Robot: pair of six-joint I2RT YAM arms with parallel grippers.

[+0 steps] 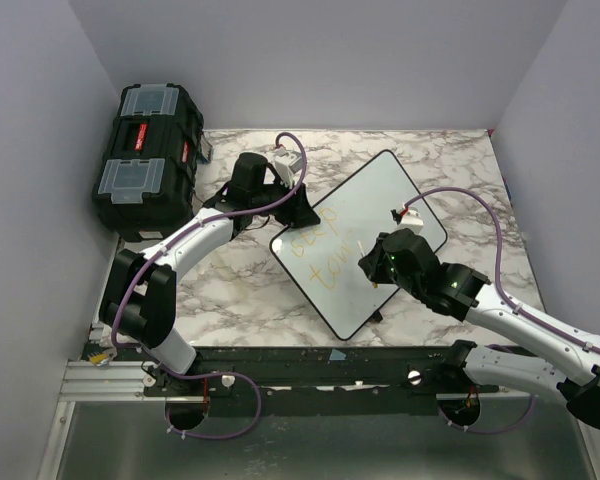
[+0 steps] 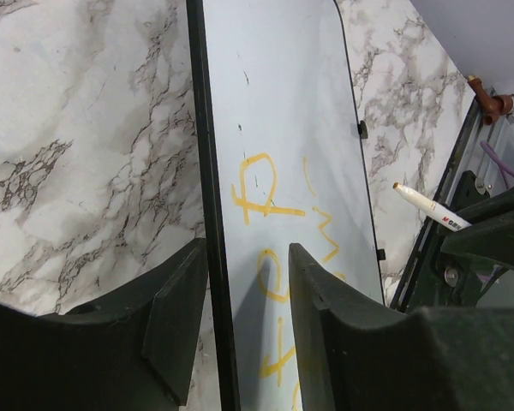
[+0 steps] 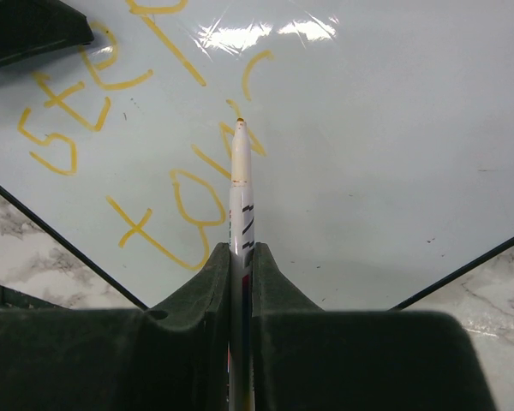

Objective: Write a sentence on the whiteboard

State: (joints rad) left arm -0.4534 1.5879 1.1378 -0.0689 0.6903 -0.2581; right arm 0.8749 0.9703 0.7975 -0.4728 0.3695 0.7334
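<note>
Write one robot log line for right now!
left gripper: open astride whiteboard edge | right gripper: shut on marker | marker tip: over sentence, contact unclear

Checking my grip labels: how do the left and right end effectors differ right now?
The left end effector has its jaws apart, while the right end effector is shut on a white marker. The left one straddles the black rim of the whiteboard at its edge. The right one is over the board's middle, with the marker tip near the yellow sentence. Both have black fingers and sit at the whiteboard.
</note>
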